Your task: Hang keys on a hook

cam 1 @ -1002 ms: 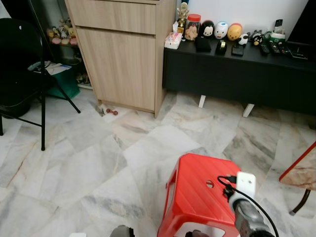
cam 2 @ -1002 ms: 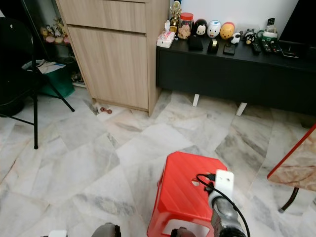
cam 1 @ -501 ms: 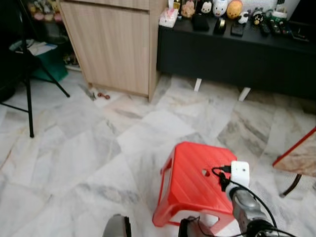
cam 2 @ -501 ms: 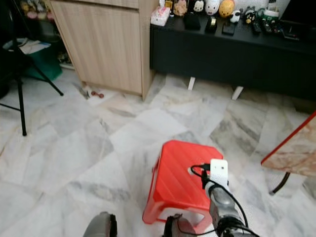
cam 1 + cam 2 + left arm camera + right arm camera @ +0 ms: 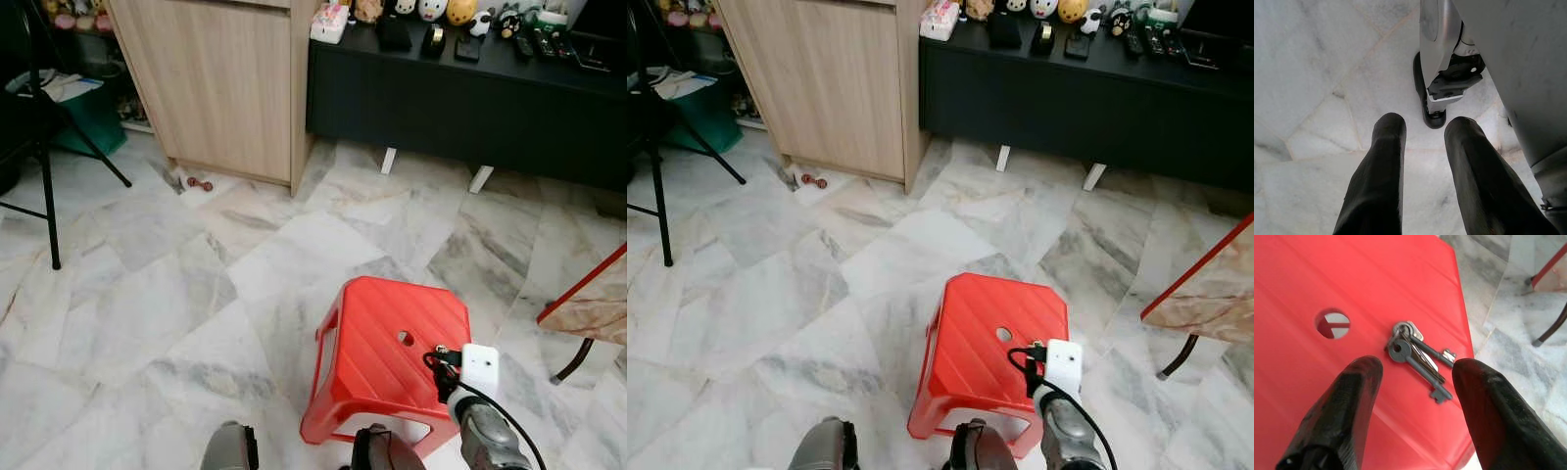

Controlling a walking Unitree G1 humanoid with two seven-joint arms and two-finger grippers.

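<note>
Grey keys (image 5: 1418, 355) on red stool (image 5: 1327, 279)

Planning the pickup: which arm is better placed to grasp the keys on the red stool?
The right. Its gripper hovers over the red stool, jaws open either side of the keys. The left gripper hangs low beside the robot, pointing at bare floor.

Right arm (image 5: 490, 431) is extended forward and down; right gripper (image 5: 1415, 367) points downward with its fingers (image 5: 1347, 406) spread apart. Left gripper (image 5: 1422, 142) hangs low beside the robot's leg, fingers (image 5: 1383, 161) parted
</note>
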